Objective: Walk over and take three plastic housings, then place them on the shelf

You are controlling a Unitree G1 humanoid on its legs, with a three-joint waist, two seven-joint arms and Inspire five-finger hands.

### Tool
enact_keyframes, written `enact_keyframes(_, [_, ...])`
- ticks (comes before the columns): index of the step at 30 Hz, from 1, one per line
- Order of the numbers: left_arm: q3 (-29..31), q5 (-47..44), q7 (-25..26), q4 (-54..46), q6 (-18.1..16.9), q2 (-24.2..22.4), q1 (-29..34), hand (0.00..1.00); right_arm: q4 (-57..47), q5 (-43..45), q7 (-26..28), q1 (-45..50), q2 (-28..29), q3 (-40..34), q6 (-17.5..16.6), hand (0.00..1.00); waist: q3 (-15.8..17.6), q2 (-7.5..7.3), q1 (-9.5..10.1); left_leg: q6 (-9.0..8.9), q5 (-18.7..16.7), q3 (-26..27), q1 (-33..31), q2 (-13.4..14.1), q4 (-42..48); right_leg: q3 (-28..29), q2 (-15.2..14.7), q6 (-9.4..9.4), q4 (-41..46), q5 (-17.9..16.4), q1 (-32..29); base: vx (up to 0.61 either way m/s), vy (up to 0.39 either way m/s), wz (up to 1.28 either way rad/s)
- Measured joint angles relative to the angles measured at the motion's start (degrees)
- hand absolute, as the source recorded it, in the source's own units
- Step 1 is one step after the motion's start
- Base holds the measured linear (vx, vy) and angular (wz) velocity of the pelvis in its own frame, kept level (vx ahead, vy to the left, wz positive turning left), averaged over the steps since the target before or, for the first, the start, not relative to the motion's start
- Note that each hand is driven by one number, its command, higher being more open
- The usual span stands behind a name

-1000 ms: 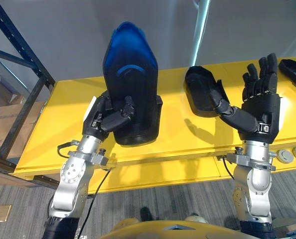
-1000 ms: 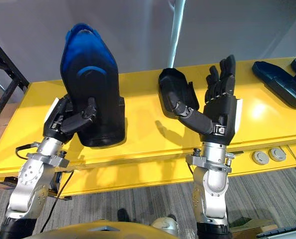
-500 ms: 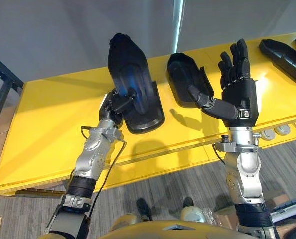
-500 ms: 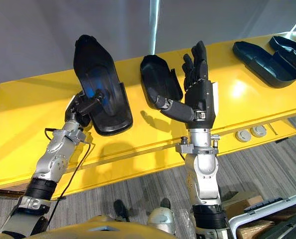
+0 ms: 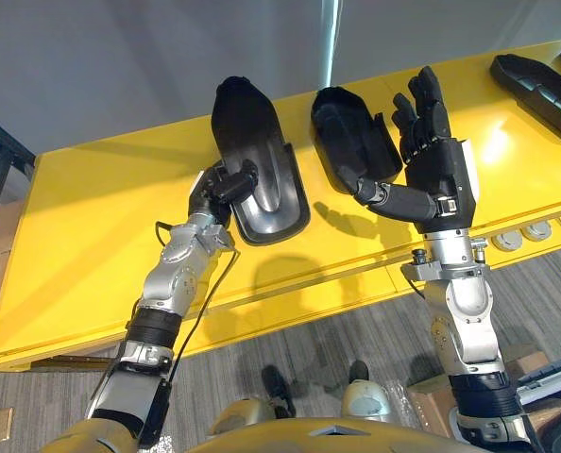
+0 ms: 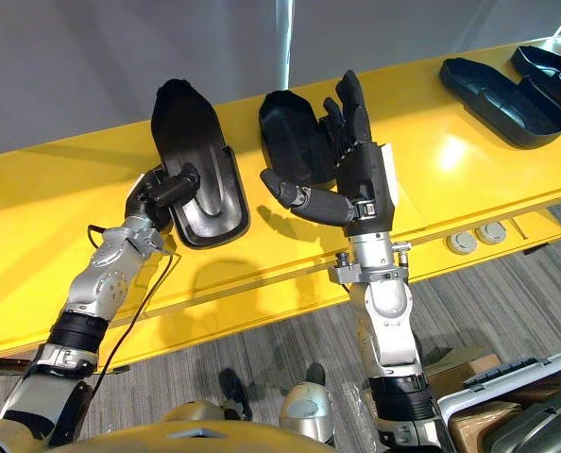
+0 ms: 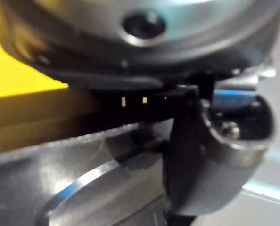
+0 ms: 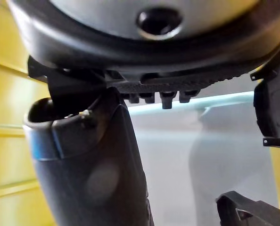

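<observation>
The long glossy yellow desk [image 5: 92, 217] runs off the right frame side. At upper right, dark elongated plastic housings [image 5: 535, 83] are cut off. At upper centre, the left hand [image 5: 219, 187] pinches the black scoop-shaped plastic housing [image 5: 257, 156] by its lower-left rim (fingers hidden behind). A second black plastic housing [image 5: 347, 142] lies just left of the right hand [image 5: 436, 165], which is spread upright and holds nothing.

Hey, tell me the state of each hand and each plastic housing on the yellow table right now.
left hand, shut on the first housing.
first housing, gripped, tilted up from the yellow table.
right hand, open, raised, holding nothing.
second housing, lying on the table, ungripped.
far housings, lying on the table, untouched.
</observation>
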Motion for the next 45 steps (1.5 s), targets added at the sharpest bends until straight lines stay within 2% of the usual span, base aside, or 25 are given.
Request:
enact_keyframes(8, [-0.9, 8.0, 1.3, 1.8, 0.5, 0.0, -2.2, 1.0, -0.1, -0.1, -1.0, -0.4, 0.0, 2.1, 1.9, 1.0, 1.1, -0.05, -0.4, -0.14, 0.2, -0.3, 0.2, 0.0, 0.0, 0.0, -0.2, -0.17, 0.8, -0.1, -0.1, 0.0, 0.0, 0.0])
enact_keyframes(15, [0.2, 15.8, 9.9, 4.4, 0.3, 1.3, -3.2, 1.0, -0.2, 0.0, -1.6, -0.4, 0.0, 2.3, 2.4, 1.0, 1.3, -0.04, -1.28, -0.27, 0.2, -0.3, 0.1, 0.1, 0.0, 0.0, 0.0, -0.47, 0.9, -0.3, -0.1, 0.0, 0.0, 0.0])
enact_keyframes(17, [1.2, 15.8, 10.8, 5.9, 0.3, 2.4, -3.7, 1.0, -0.3, 0.0, -1.7, -0.4, 0.0, 2.3, 2.5, 1.0, 1.3, -0.04, -1.25, -0.29, 0.2, -0.3, 0.1, 0.1, 0.0, 0.0, 0.0, -0.45, 0.8, -0.3, -0.1, 0.0, 0.0, 0.0])
enact_keyframes(26, [1.6, 15.9, 17.6, 7.8, -1.0, 2.1, -4.0, 1.0, -0.7, 0.0, -4.4, 0.1, 2.4, 2.7, 3.1, 1.0, 1.3, -0.14, -1.21, 0.22, 0.8, -0.4, 0.5, 0.1, -0.1, -0.1, 0.1, 0.21, 0.1, 0.2, 0.7, 0.0, 0.0, 0.0])
enact_keyframes(31, [1.8, 16.1, 17.4, 8.0, -0.8, 2.0, -3.5, 1.0, -0.7, 0.0, -4.6, 0.7, 2.6, 3.1, 3.1, 1.0, 1.4, -0.28, -1.23, 0.11, 0.7, -0.4, 1.5, 0.3, -0.3, -0.1, 0.4, 0.33, -0.7, 0.3, 2.0, 0.0, 0.0, 0.0])
enact_keyframes(36, [2.2, 24.2, 14.5, 6.2, 1.1, 2.0, -2.1, 1.0, -0.7, 0.0, -4.9, 1.3, 3.4, 3.7, 3.0, 1.0, 1.1, -0.7, -0.97, -0.2, 0.5, -0.3, 2.3, 0.6, -0.3, -0.1, 0.9, 0.32, -1.7, 0.4, 3.2, 0.01, -0.004, -0.01])
enact_keyframes(38, [2.1, 29.3, 12.8, 5.5, 2.8, 2.4, -2.3, 1.0, -0.7, 0.0, -5.5, 1.3, 4.0, 3.8, 3.0, 1.0, 1.1, -0.73, -0.87, -0.22, 0.5, -0.2, 2.5, 0.9, -0.3, -0.2, 1.2, 0.24, -2.3, 0.7, 3.7, 0.02, -0.008, -0.01])
enact_keyframes(45, [-0.1, 38.4, 9.5, 7.7, 8.5, 5.7, -5.8, 1.0, -0.7, 0.1, -6.4, 1.3, 4.1, 6.1, 3.1, 1.0, -0.5, -1.03, -1.2, -0.73, 0.5, 0.4, 2.8, 1.7, -0.4, 0.2, 2.3, -0.52, -3.9, 1.4, 4.3, 0.02, -0.014, -0.05])
